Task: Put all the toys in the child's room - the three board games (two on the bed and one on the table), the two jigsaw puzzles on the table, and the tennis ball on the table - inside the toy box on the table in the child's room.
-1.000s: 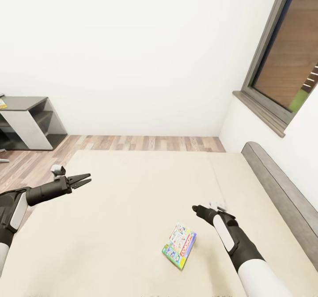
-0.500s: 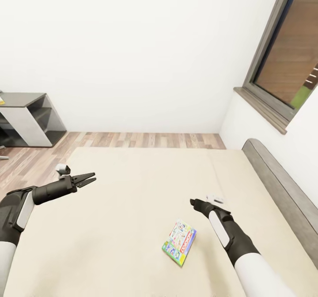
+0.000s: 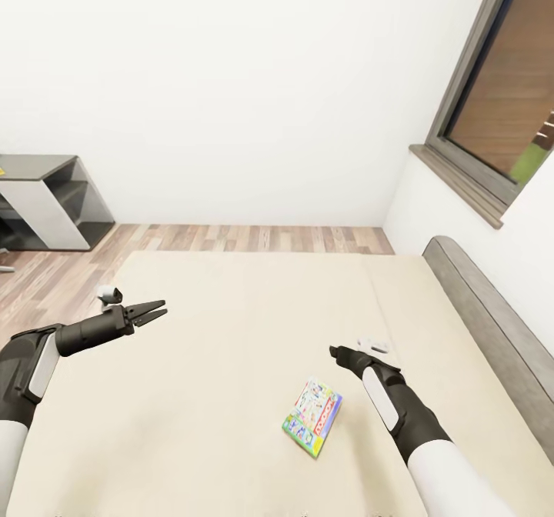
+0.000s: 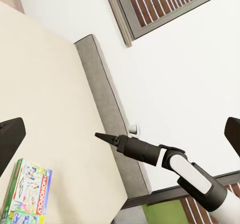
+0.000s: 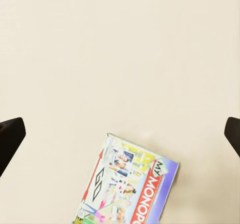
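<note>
One board game, a colourful pale Monopoly box (image 3: 313, 417), lies flat on the beige mattress of the bed (image 3: 231, 301), near its front right. My right gripper (image 3: 333, 352) hovers open above the mattress just beyond the box, a little to its right. The right wrist view looks down on the box (image 5: 127, 186), with dark fingertips (image 5: 10, 139) spread to the frame's edges. My left gripper (image 3: 159, 309) is open and empty over the bed's left side, far from the box. The left wrist view shows the box (image 4: 27, 194) and the right gripper (image 4: 98, 135).
A grey headboard (image 3: 492, 325) runs along the bed's right side below a dark-framed window (image 3: 500, 94). Wood-plank floor (image 3: 254, 238) lies between the bed and the white wall. A grey-and-white shelf unit (image 3: 46, 201) stands at the far left.
The left gripper has edged slightly right and the right gripper slightly left over the mattress. The view has shifted a little. The Monopoly box has not moved.
</note>
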Motion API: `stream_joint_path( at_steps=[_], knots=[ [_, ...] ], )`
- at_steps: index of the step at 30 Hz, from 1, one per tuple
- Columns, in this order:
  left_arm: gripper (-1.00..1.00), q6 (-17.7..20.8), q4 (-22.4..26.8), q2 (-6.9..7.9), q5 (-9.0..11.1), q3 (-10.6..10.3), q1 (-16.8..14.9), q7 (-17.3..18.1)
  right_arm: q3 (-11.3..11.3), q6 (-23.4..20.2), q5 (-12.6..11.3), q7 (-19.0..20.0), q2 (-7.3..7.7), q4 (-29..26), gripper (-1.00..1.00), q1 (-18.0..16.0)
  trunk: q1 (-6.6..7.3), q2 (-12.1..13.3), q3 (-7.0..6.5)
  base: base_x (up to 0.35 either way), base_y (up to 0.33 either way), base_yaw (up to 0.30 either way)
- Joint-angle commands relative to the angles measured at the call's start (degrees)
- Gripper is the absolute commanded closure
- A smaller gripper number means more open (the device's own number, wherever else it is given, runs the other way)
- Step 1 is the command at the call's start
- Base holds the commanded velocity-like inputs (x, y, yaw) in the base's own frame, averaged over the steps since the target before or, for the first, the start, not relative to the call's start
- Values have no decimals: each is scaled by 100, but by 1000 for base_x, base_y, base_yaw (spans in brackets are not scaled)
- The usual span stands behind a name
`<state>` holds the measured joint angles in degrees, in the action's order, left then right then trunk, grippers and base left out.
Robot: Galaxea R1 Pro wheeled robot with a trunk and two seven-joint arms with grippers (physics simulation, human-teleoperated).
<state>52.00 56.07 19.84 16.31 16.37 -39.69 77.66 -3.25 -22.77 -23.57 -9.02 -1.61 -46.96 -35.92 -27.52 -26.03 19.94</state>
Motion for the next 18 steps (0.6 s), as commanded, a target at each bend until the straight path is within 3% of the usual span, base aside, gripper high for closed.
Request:
stream_joint_path(
  at_steps=[1,18],
  knots=[
    [-100,56,0,1,12,1,-4,11,-17,-18,-60,-55,3,-9,-100,-3,-2,-10,19,0,0,0],
    [-100,65,0,-6,12,7,-4,-5,-18,-17,-52,-56,3,-10,-100,-3,-2,-10,180,0,0,0]
  ],
)
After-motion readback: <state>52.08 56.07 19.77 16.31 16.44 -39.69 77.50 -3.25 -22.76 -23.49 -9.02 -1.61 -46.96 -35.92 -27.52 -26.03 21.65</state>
